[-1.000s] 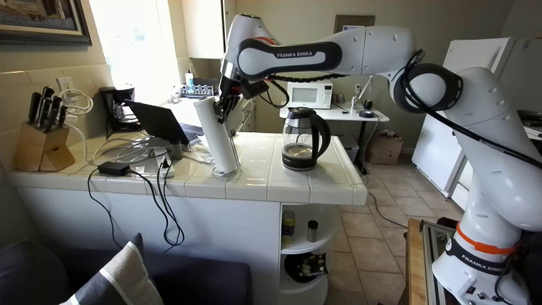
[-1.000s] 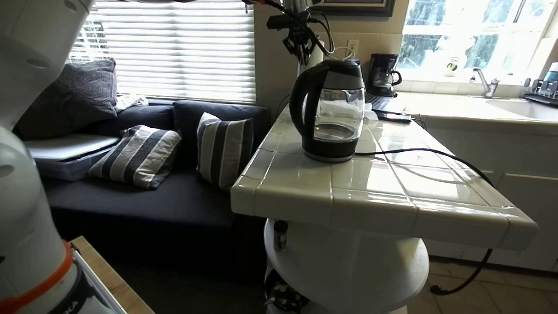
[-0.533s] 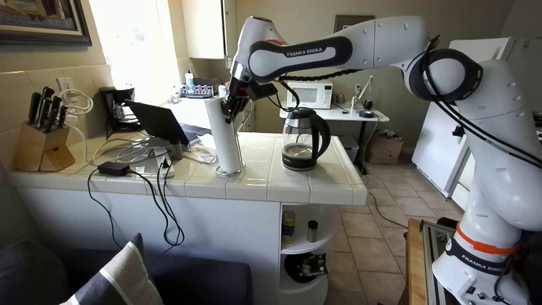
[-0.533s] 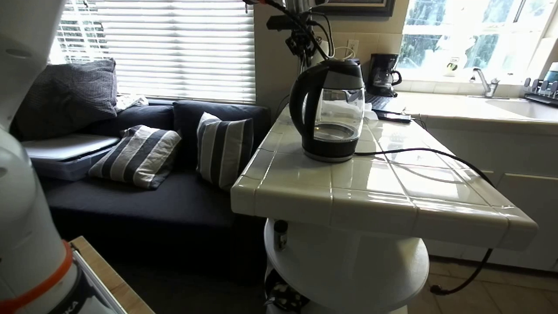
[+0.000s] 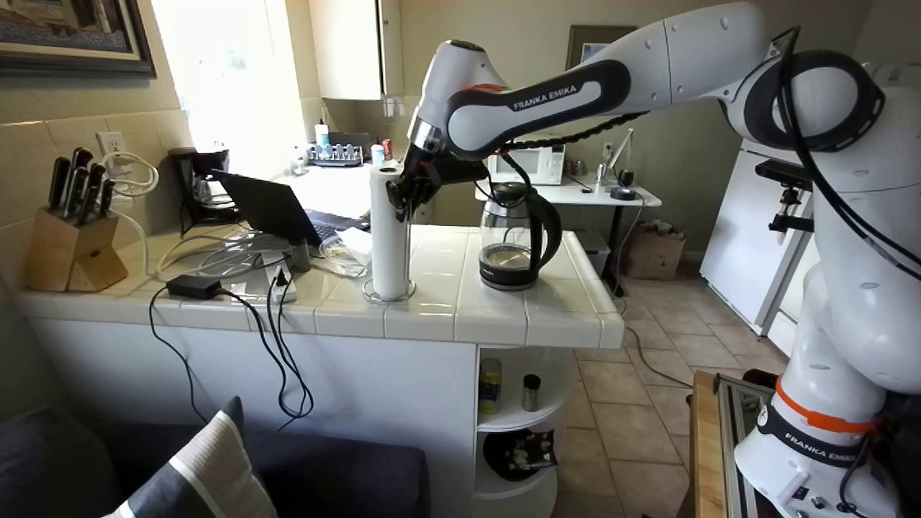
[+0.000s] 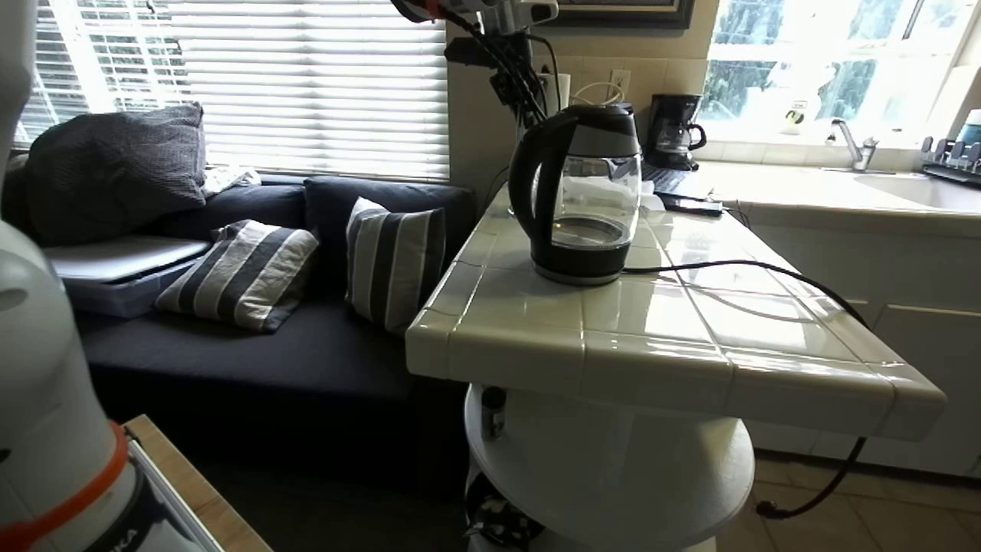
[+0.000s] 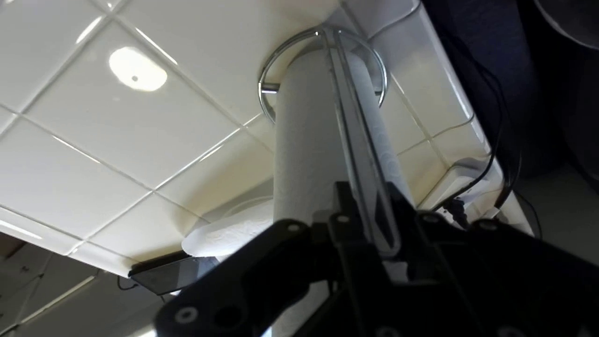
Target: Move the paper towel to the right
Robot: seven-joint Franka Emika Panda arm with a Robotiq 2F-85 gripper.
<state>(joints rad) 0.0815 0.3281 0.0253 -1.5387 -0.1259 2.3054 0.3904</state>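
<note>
Paper towel (image 5: 389, 241) beside "FRANKA EMIKA" arm (image 5: 545, 101)

The rounded glass kettle (image 6: 594, 207) has a clear body, a black handle and base, and a silver-grey collar. Beneath it, the tiled table (image 6: 521, 322) is glossy cream-white, ruled into squares by thin lines. In an exterior view, left of the kettle, the tall cylindrical paper towel roll (image 5: 388, 244) is plain white; above the kettle, the jointed robot arm (image 5: 540, 104) is white with a black panel. The mechanical fingers (image 7: 348, 234) are black. A square fabric cushion (image 6: 395, 268), left of the kettle, wears dark and pale-grey stripes.
</note>
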